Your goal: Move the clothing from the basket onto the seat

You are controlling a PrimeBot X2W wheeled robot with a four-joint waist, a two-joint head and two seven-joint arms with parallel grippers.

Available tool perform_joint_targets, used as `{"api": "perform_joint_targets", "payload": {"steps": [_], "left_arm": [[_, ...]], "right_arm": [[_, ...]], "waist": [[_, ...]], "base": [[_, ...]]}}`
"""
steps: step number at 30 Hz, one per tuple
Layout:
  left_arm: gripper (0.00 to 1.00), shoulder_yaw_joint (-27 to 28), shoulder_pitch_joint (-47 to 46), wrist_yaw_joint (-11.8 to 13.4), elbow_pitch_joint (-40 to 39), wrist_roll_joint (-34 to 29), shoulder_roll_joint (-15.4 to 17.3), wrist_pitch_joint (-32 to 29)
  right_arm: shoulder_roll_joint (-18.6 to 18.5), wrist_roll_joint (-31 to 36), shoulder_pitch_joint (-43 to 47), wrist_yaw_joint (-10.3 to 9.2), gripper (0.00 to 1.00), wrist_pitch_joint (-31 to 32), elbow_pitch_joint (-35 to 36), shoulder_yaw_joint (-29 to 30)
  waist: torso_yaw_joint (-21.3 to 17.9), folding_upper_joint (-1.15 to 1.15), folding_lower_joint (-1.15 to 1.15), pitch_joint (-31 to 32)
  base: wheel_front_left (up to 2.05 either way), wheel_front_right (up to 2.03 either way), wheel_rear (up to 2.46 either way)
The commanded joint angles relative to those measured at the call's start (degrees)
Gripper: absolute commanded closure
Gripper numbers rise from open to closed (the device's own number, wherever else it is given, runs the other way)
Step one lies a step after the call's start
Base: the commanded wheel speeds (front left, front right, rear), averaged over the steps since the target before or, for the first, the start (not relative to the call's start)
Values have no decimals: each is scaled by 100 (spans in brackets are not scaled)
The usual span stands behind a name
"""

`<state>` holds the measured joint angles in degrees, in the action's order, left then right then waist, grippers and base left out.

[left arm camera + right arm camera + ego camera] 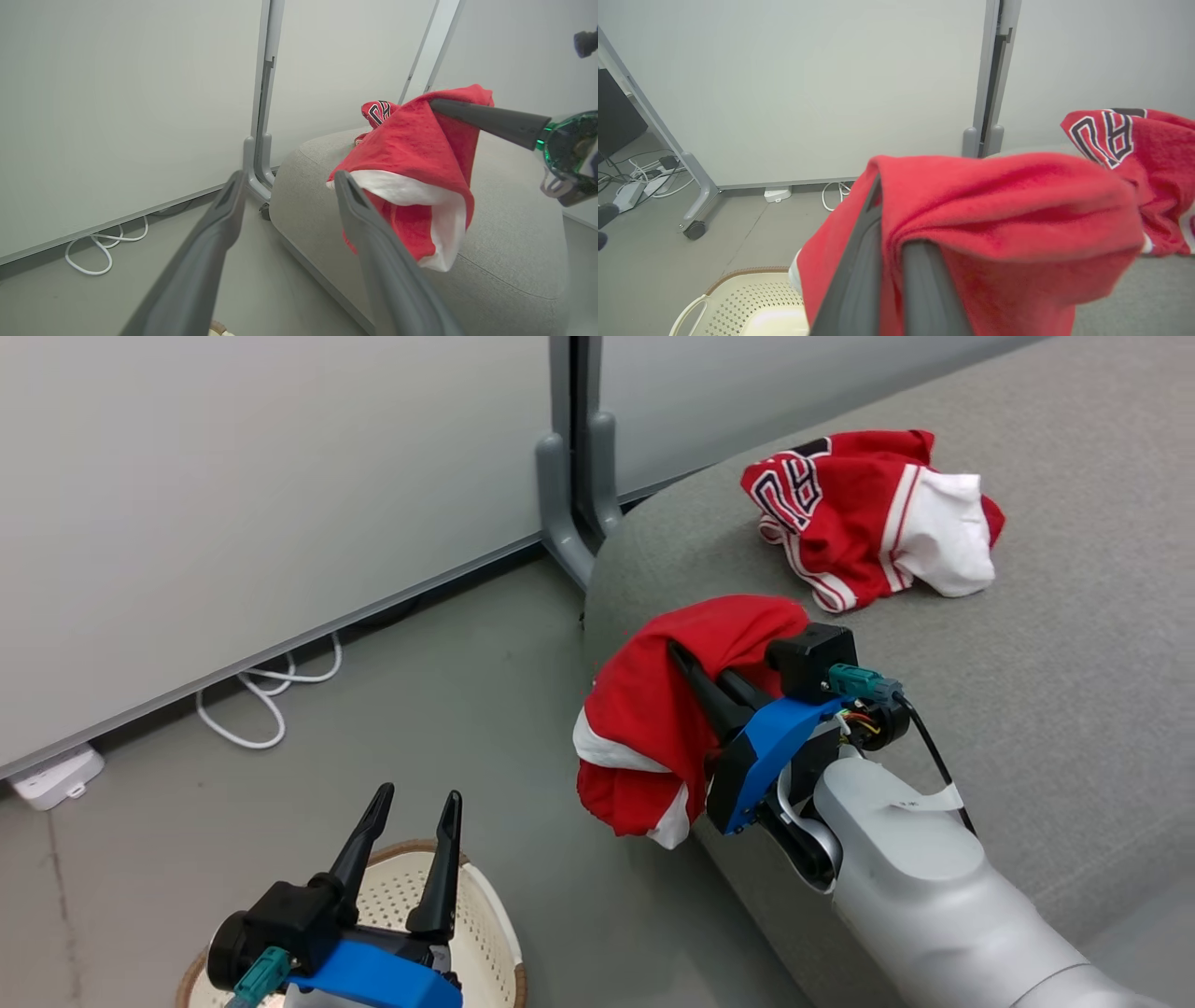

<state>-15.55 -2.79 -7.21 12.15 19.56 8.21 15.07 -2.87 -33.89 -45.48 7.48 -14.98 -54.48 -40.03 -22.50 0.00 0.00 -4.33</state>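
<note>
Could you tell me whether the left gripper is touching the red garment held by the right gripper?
Apart. The head view shows bare floor between the open left gripper and the red garment clamped in the right gripper.

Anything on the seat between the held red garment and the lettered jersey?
No. Head view: bare grey seat between the plain red garment, clamped in the right gripper, and the lettered jersey.

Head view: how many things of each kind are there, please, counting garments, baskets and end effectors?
Red garments: 2, lettered jersey, plainer garment
Basket: 1
End effectors: 2, left end effector, right end effector
Total: 5
</note>
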Motion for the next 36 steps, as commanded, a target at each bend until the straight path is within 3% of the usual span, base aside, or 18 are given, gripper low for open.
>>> {"api": "perform_joint_targets", "payload": {"steps": [1, 12, 24, 30, 36], "left_arm": [[0, -2, -112, -43, -5, -26, 38, 16], [0, -103, -215, -43, 48, 14, 140, 15], [0, -132, -422, -43, -19, -15, 198, 15], [0, -233, -739, -43, -171, -155, 403, 15], [0, -577, -1319, -43, -322, -244, 657, 15]], "right_arm": [[-2, 17, 86, 3, 100, -29, 46, 27], [-1, 65, 188, 3, 100, -29, 146, 124], [-42, 118, -292, 3, 100, -30, 61, 866], [-485, 150, -1318, 2, 100, -29, -133, 1819], [-1363, 255, -2484, 3, 100, -29, -504, 2945]], "waist": [[-295, 0, 0, -113], [-613, 0, 0, -267], [-336, 0, 0, -674], [-118, 0, 0, -1321], [290, 0, 0, -2177]], "base": [[0, 0, 0], [0, 0, 0], [0, 0, 0], [0, 0, 0], [0, 0, 0]]}}
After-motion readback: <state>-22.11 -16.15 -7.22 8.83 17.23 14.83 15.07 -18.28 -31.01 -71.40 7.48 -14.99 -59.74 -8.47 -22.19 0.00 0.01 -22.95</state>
